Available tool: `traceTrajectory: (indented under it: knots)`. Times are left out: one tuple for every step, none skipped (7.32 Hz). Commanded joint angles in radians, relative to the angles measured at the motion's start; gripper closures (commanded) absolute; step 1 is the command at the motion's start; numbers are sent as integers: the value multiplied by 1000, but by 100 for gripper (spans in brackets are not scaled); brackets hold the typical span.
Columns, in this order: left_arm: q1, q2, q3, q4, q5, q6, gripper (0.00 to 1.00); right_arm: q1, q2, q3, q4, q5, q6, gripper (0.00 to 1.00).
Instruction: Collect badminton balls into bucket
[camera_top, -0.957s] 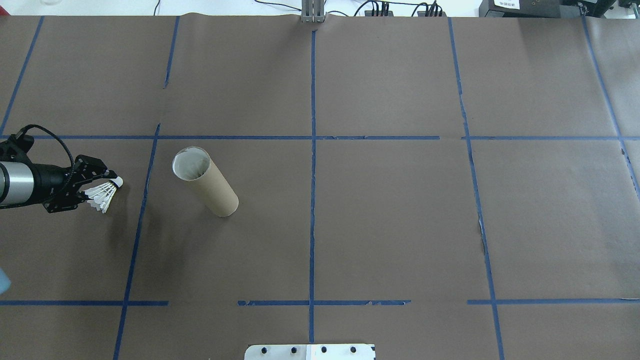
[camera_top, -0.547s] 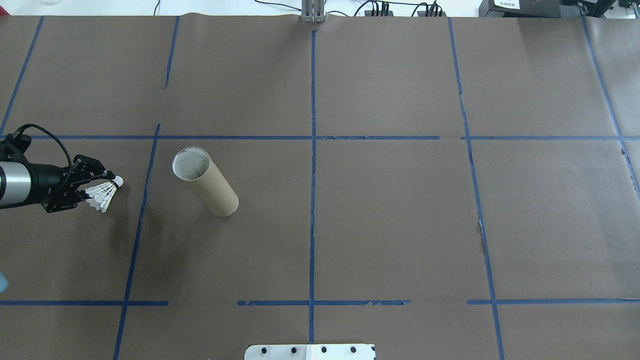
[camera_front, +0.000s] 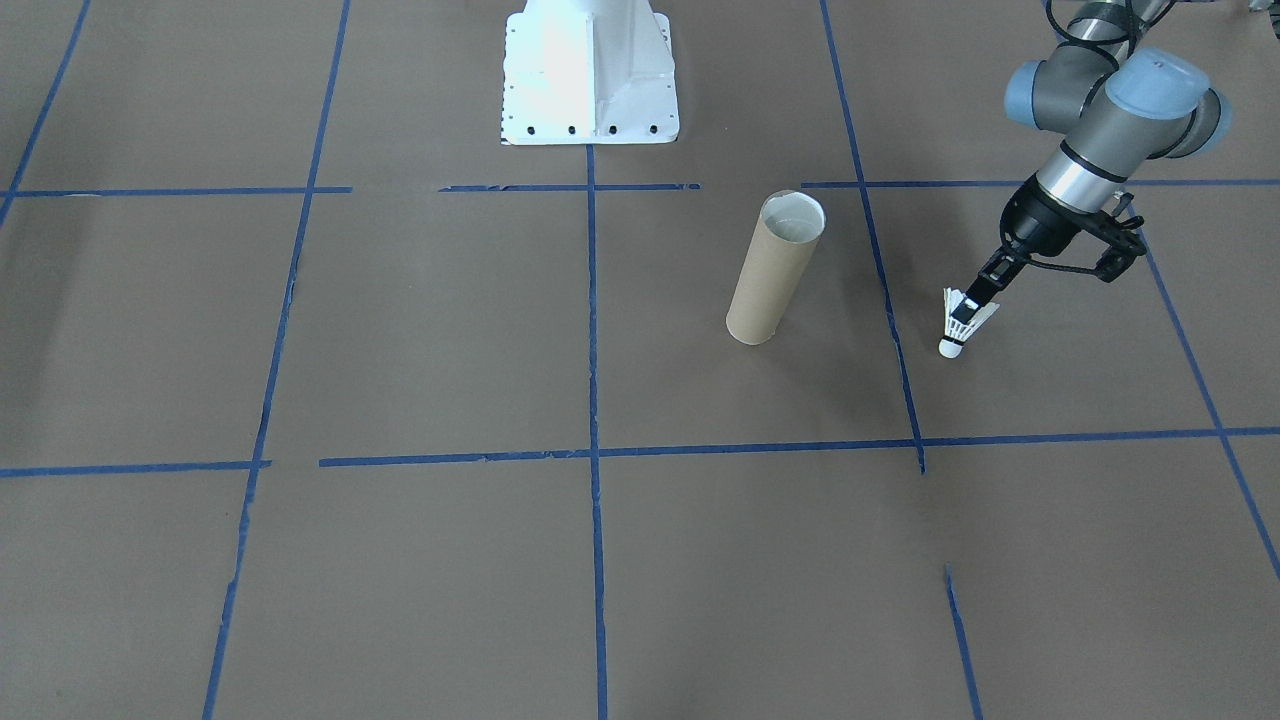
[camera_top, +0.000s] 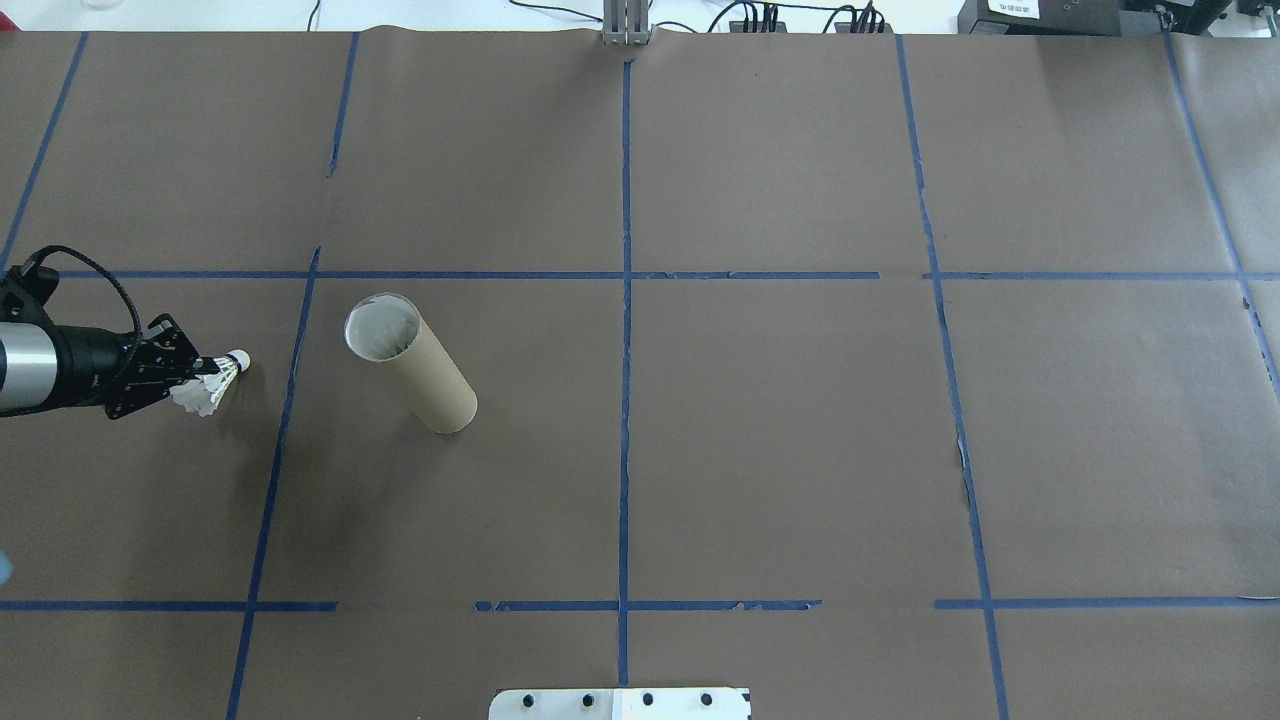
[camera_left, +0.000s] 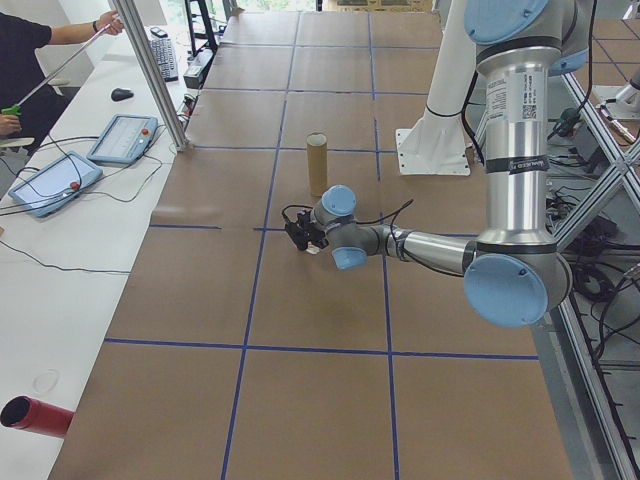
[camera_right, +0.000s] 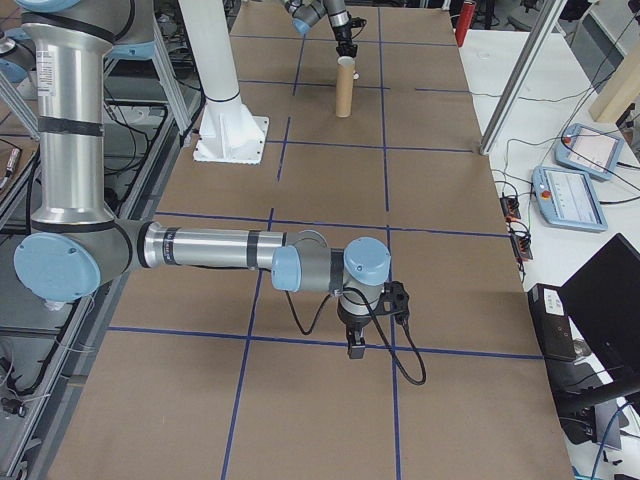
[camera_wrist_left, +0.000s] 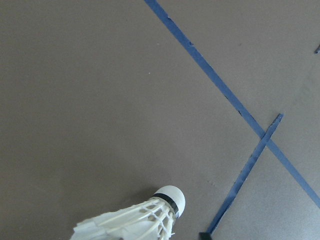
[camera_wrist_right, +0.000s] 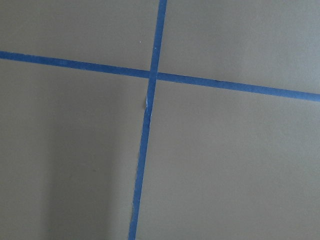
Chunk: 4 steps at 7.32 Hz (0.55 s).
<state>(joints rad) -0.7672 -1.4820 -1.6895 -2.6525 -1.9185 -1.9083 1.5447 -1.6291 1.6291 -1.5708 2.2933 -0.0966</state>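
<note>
The left gripper (camera_top: 195, 372) is pinching the feathered skirt of the white shuttlecock (camera_top: 218, 380), its rounded cork tip pointing down, seemingly just clear of the matte brown paper. The tan cardboard tube (camera_top: 410, 362) is standing upright nearby, apart, round mouth open. The right gripper (camera_right: 355, 350) is hanging far off; its state I cannot tell.

Open table (camera_top: 780, 450) all round; upright bucket (camera_top: 412, 364) the lone obstacle
</note>
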Motion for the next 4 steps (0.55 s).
traceTrajectory:
  knots:
    - [-1, 23, -27, 0, -2, 0, 100, 0, 0, 0, 0, 0, 0, 0]
    - [-6, 25, -44, 0, -7, 2, 100, 0, 0, 0, 0, 0, 0, 0]
    - [-9, 29, -77, 0, -40, 8, 100, 0, 0, 0, 0, 0, 0, 0]
    - [-30, 22, -108, 0, -141, 12, 100, 0, 0, 1, 0, 0, 0, 0]
